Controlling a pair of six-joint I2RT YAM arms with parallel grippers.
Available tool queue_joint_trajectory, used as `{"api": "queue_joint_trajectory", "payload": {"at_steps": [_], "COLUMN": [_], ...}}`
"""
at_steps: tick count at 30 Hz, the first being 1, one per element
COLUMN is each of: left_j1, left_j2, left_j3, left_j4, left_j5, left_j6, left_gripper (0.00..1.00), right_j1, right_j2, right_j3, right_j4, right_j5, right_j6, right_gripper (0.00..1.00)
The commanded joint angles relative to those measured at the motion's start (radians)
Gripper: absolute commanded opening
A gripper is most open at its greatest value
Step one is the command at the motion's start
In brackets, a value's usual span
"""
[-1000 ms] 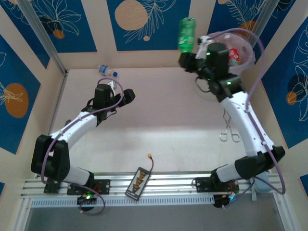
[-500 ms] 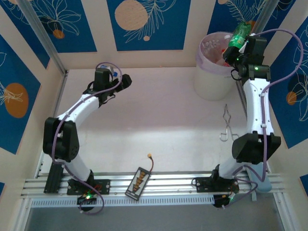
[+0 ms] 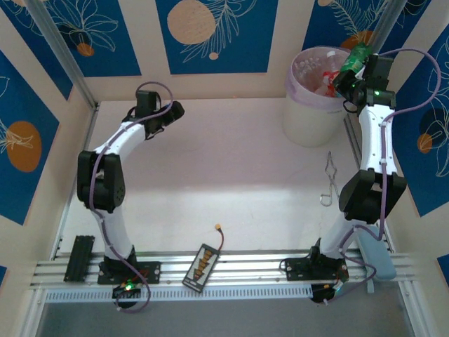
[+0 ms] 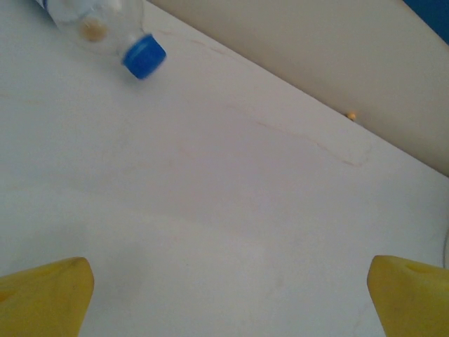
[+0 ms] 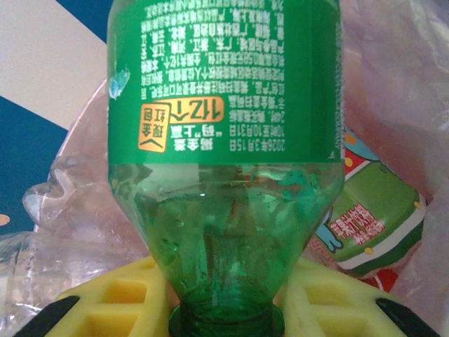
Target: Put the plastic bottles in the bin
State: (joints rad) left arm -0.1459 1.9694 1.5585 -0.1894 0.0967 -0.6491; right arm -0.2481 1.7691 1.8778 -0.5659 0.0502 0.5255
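The task looks nearly done. Several plastic bottles point(image 3: 324, 78) already lie inside the bin point(image 3: 298, 116). On the desk point(image 3: 231, 175) one more can be seen, the blue-capped bottle point(image 4: 105, 24). It lies ahead and to the left of the left jaws, which stand wide and empty, still short of it.

The right jaws are clamped on the neck of the green bottle point(image 5: 224, 140). Its body sticks out beyond them over the lined bin, with bagged bottles just past it. What seems left is this release, then the blue-capped one.

A second earlier the right jaws held the green bottle to the left of the bin, short of its rim. The left jaws were farther back from the blue-capped bottle.
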Motion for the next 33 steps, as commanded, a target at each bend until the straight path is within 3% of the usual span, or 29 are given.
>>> {"api": "queue_joint_trajectory", "payload": {"at_steps": [1,5,11,13,22,33], "left_j1": [0.03,0.04,0.045,0.049,0.058,0.06], "left_j2": [0.075,0.169,0.296,0.327,0.447,0.641], "left_j3": [0.088,0.194,0.319,0.345,0.439,0.702], "left_j4": [-0.063,-0.105,-0.128,-0.118,-0.068,-0.085], "left_j5": [-0.058,-0.108,-0.143,-0.146,-0.14,-0.167], "left_j6": [-0.019,-0.053,-0.107,-0.134,-0.21,-0.331], "left_gripper": [1.0,1.0,1.0,1.0,1.0,1.0], "right_j1": [-0.011,-0.015,-0.017,-0.019,0.023,0.193], "right_j2": [0.01,0.027,0.034,0.041,-0.014,-0.32], "right_j3": [0.045,0.067,0.113,0.14,0.173,-0.204], "right_j4": [0.019,-0.003,-0.039,-0.061,-0.105,0.047], "right_j5": [-0.036,-0.037,-0.049,-0.049,-0.047,-0.001], "right_j6": [0.007,-0.005,-0.028,-0.037,-0.076,-0.071], "right_gripper": [0.18,0.26,0.55,0.59,0.64,0.64]}}
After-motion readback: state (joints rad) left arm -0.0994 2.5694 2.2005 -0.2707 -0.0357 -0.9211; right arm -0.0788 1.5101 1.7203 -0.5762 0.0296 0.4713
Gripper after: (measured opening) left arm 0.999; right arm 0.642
